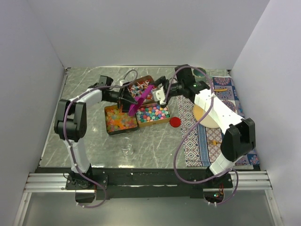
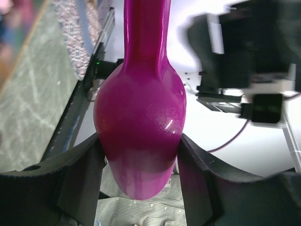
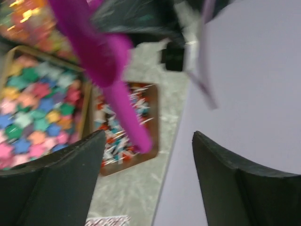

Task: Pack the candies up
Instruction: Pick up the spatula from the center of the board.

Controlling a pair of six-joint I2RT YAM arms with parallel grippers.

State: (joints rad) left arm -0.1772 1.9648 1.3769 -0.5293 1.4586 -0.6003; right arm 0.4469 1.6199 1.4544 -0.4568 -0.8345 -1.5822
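Observation:
The candies lie in three brown trays: orange-red jelly bits (image 1: 120,119), pastel sweets (image 1: 153,113) and red, blue and white wrapped pieces (image 1: 137,86). My left gripper (image 1: 124,100) is shut on the bowl end of a purple scoop (image 1: 139,100) and holds it above the trays. In the left wrist view the scoop bowl (image 2: 140,108) sits between my fingers (image 2: 80,179). My right gripper (image 1: 162,95) is open and empty beside the scoop's handle end. The right wrist view shows the handle (image 3: 120,106) over the wrapped pieces (image 3: 113,136), with the pastel sweets (image 3: 35,110) to the left.
A flat red lid (image 1: 175,122) lies right of the pastel tray. A small clear glass (image 1: 126,147) stands in front of the trays. A patterned cloth (image 1: 197,141) with a pale plate (image 1: 205,117) covers the table's right side. White walls enclose the table.

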